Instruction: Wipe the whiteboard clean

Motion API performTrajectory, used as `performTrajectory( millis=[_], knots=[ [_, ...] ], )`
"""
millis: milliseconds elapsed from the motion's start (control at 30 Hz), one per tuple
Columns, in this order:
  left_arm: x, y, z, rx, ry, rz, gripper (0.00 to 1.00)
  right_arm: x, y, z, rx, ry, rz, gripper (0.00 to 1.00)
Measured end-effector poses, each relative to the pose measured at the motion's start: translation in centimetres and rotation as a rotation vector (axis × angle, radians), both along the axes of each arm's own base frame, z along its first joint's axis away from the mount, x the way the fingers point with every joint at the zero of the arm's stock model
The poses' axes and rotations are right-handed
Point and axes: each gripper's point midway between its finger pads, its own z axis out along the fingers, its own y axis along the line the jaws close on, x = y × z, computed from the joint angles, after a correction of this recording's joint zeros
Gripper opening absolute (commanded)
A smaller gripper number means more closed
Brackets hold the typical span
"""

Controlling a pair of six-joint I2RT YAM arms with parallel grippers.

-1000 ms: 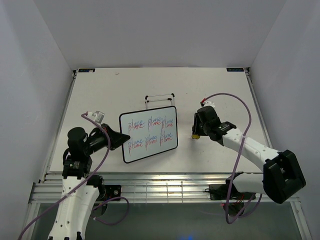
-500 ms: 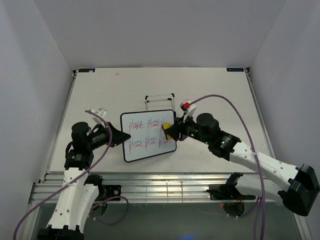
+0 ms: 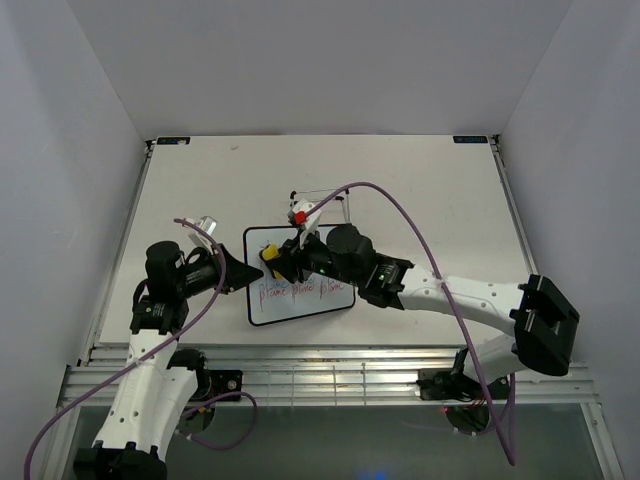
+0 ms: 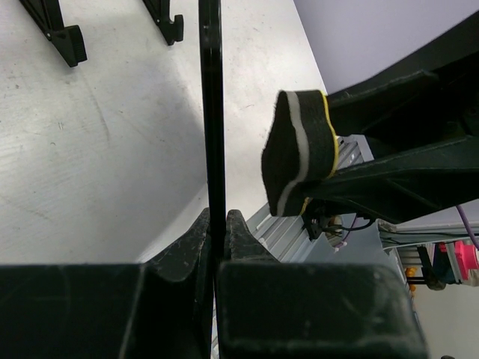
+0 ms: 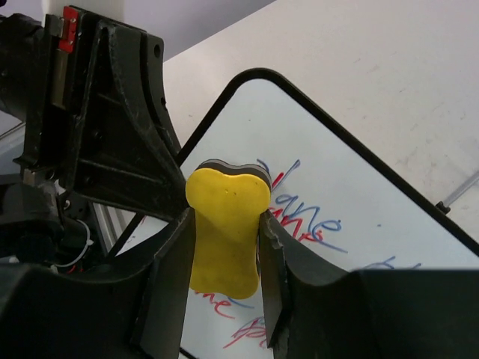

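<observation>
The whiteboard is propped up with red and blue "plane" writing across its lower row. My left gripper is shut on its left edge. In the left wrist view the board is a thin black edge-on line between my jaws. My right gripper is shut on a yellow sponge at the board's upper left corner. In the right wrist view the sponge sits over the board, beside remaining writing. The sponge's dark felt face is just off the board.
A thin black wire stand stands just behind the board, and its feet show in the left wrist view. My right arm stretches across the board's right side. The table's front rail runs below.
My right arm swept left with the sponge, from off the board's right side to its upper left corner. It now covers the upper row. My left gripper kept its hold.
</observation>
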Motion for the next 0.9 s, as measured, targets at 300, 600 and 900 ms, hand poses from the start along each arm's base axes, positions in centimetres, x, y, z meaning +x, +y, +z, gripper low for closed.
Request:
performTrajectory(
  millis=[300, 600, 900],
  knots=[
    [0.0, -0.1, 0.3, -0.007, -0.017, -0.013, 0.0, 1.3, 2.5, -0.9, -0.046, -0.057, 0.024, 0.31],
    [0.0, -0.1, 0.2, -0.005, -0.026, -0.007, 0.0, 1.7, 2.6, -1.0, -0.059, -0.094, 0.03, 0.31],
    [-0.2, -0.3, 0.1, -0.011, -0.027, -0.021, 0.0, 4.3, -0.2, -2.1, -0.056, -0.079, -0.033, 0.31]
  ],
)
